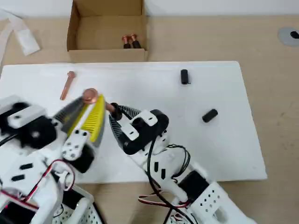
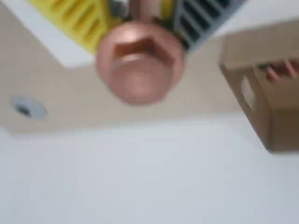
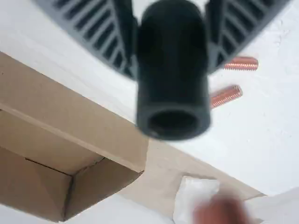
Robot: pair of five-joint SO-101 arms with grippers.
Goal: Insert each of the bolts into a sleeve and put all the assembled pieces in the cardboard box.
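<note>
Gripping bolt [image 2: 140,60], left arm [image 1: 35,130]; sleeve [image 3: 173,79], right arm [image 1: 145,130].

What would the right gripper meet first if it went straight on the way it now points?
Most likely the bolt held by the left gripper: in the high view the right gripper, shut on a sleeve, points at it. Their heights are unclear.

The right end effector [image 3: 172,32] clamps a black sleeve [image 3: 173,88] between its dark ribbed fingers [image 3: 93,28], with the sleeve's hollow end facing the camera. Just beside it, the threaded shafts of two copper bolts [image 3: 226,95] show against the white board [image 3: 266,140]. An open cardboard box [image 3: 70,121] sits on the tan tabletop [image 3: 159,170], near some white paper [image 3: 196,196].
</note>
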